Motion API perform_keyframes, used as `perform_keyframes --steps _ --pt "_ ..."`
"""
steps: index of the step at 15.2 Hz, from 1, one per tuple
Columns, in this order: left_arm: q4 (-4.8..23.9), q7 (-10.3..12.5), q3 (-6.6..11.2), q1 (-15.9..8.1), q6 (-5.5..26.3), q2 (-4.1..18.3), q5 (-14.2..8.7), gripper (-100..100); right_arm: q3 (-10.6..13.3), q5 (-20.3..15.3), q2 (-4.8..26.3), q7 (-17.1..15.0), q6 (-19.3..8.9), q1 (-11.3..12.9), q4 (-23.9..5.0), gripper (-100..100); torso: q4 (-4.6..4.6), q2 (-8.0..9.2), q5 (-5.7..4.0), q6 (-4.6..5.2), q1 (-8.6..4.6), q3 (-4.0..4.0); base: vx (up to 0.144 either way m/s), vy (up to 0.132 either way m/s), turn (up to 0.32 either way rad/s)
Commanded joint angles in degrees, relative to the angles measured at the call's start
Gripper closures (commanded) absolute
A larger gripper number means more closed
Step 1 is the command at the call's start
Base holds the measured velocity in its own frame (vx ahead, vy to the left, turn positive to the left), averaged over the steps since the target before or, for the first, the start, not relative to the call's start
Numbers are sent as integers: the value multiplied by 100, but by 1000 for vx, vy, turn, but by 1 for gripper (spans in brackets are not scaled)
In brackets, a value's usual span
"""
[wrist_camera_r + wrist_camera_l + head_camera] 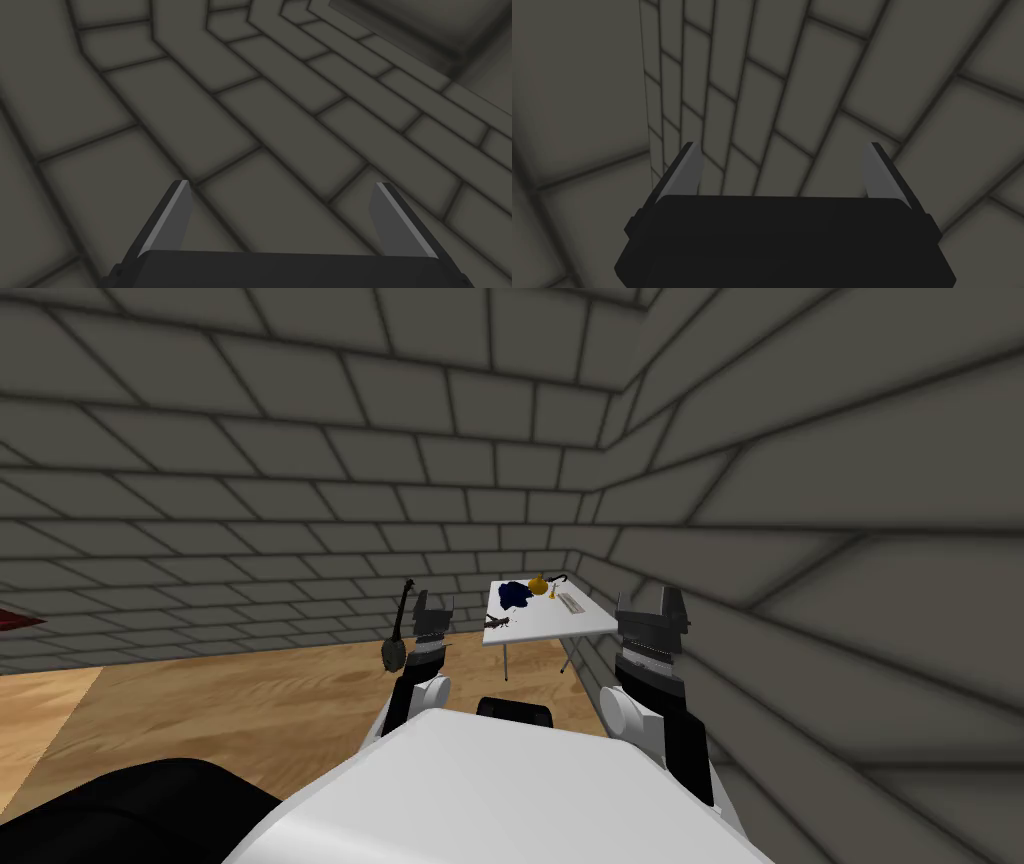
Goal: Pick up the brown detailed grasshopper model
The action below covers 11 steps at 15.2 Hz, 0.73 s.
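The small, dark brown grasshopper model [497, 621] lay at the near left edge of the white table [560, 623], well apart from both hands. The left gripper [434, 601] and the right gripper [651, 600] were raised, each with fingers spread and holding nothing. The model looked thin, so a careless reach could push it off the edge. A dark stringed instrument [397, 640] stood near the left arm, and a wide swing could knock it.
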<state>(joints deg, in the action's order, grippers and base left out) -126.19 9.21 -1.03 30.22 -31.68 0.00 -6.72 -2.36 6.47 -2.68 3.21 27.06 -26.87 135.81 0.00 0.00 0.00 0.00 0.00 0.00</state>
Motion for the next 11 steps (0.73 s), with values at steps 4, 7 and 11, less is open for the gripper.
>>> perform_keyframes --steps 4,7,11 --pt "-9 74 113 48 281 468 -152 -100 1 0 0 0 0 1 0 0 0 1 -1 2 -4 1 -2 -17 -92" --pt "-17 153 234 100 582 747 -315 -100 1 0 0 0 0 1 0 0 0 3 -2 3 -9 1 -5 -29 -134" --pt "-28 256 392 169 974 1017 -527 -100 1 0 0 0 0 1 0 0 0 2 -3 2 -13 1 0 -34 -115"
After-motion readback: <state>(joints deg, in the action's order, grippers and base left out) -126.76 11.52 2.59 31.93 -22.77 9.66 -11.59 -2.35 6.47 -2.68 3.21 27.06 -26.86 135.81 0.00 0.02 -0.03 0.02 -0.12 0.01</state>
